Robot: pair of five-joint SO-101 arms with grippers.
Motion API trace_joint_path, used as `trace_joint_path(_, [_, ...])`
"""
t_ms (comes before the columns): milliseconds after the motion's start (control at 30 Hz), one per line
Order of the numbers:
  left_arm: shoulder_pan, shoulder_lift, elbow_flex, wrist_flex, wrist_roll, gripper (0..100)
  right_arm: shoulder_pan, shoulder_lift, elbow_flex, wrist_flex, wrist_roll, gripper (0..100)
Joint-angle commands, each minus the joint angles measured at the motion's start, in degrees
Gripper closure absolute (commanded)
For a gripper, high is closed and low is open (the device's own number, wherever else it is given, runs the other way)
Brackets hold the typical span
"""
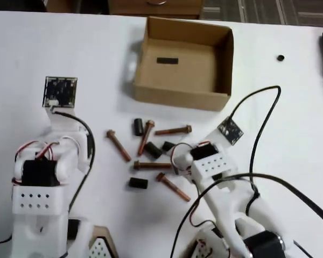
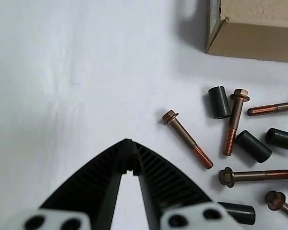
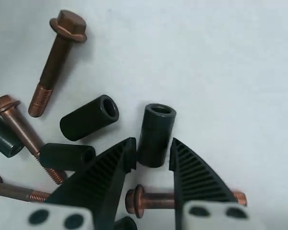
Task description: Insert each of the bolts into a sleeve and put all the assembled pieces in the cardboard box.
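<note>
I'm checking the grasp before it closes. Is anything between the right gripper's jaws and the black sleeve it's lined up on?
Nothing visible does. The black sleeve lies between the open jaws of the right gripper. A copper bolt lies crosswise nearer the wrist, apart from the sleeve.
</note>
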Motion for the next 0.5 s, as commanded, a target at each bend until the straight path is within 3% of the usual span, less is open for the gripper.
trace_joint_path(0, [0.35, -0.09, -2.59, -0.97, 0.35, 98, 0.66, 3.03, -3.78, -1.10, -0.26, 87.8])
trace_joint_path(467, [0.26, -0.09, -2.77, -1.14, 0.18, 98, 0.75, 14.73, -7.56, -3.47, -0.26, 90.0])
